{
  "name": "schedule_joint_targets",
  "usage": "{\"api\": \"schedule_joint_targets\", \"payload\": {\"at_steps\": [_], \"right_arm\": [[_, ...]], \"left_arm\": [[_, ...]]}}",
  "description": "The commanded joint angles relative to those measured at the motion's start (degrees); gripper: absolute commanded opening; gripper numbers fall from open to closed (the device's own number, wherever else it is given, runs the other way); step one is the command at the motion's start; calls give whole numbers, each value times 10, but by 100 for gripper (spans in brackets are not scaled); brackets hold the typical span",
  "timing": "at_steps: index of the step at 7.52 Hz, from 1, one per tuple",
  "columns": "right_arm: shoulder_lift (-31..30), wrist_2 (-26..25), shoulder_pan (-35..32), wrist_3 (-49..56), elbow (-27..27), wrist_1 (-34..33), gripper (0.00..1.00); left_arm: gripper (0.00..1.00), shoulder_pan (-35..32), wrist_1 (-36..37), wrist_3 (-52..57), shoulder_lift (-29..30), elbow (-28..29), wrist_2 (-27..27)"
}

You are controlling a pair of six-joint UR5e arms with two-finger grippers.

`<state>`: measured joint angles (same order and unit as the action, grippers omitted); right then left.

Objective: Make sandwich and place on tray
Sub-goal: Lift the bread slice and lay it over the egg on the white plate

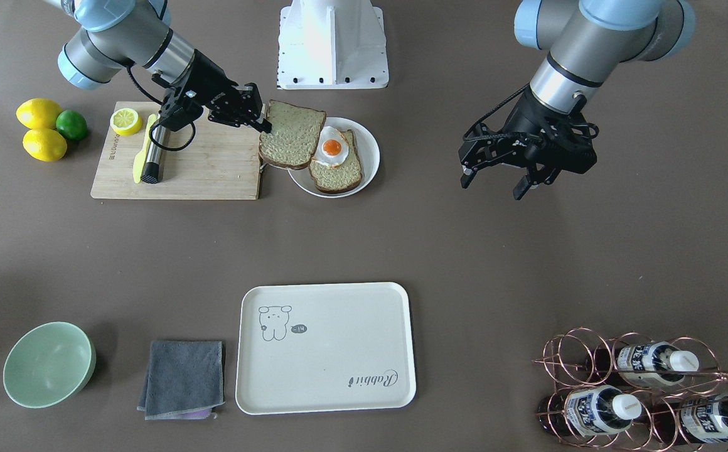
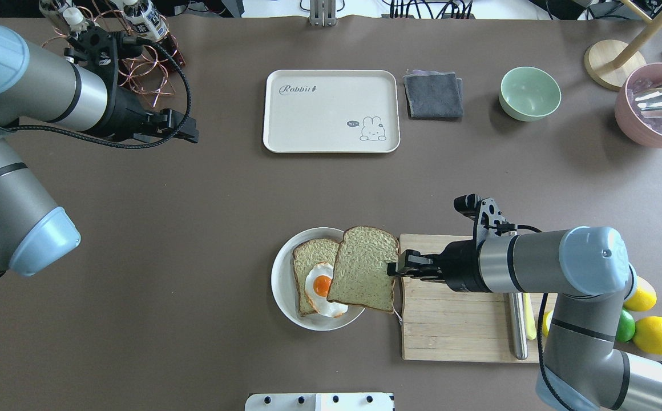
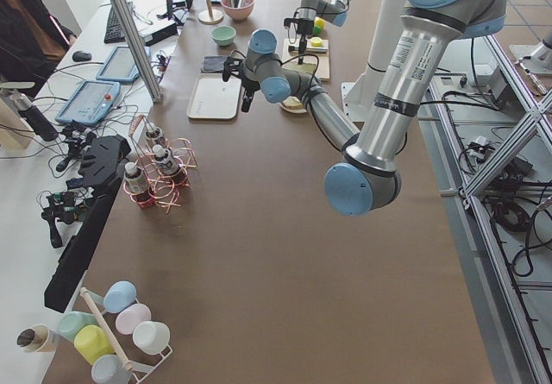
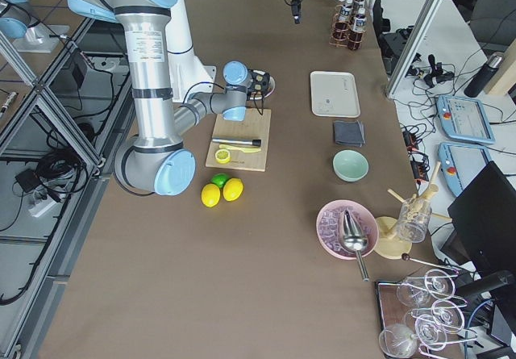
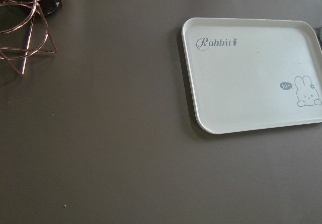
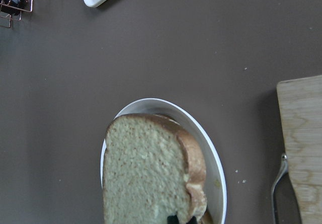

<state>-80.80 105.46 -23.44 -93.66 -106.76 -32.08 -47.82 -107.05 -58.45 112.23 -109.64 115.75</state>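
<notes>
The brown tabletop carries everything. The right arm reaches low across the wooden cutting board. The left arm hangs over bare tabletop on the other side, well apart from the food.

The cream tray lies flat on the side away from the robot, with nothing on it. It sits between a folded grey cloth and a wire rack of bottles.

The board lies just beside a round white plate, and a knife and a lemon half rest on the board.

The sandwich is unfinished and sits at the plate, well apart from the tray. The bottom slice lies in the plate. The top slice is held up, tilted, over the plate's board side, and overlaps the bottom slice from above.

The left gripper has its fingers spread and holds nothing. The right gripper pinches the top slice at its edge nearest the board.

A fried egg lies on the bottom slice. The overhead view shows it partly covered by the raised slice.
</notes>
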Motion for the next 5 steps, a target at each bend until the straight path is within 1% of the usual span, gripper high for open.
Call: {"api": "schedule_joint_targets", "payload": {"at_steps": [1, 4, 5], "right_arm": [[45, -41, 36, -2, 36, -2, 0], [79, -60, 41, -1, 69, -6, 0], [86, -60, 43, 1, 80, -6, 0]], "left_arm": [[98, -1, 0, 0, 0, 2, 0], [98, 0, -5, 1, 0, 9, 0], [98, -1, -20, 0, -1, 17, 0]]}}
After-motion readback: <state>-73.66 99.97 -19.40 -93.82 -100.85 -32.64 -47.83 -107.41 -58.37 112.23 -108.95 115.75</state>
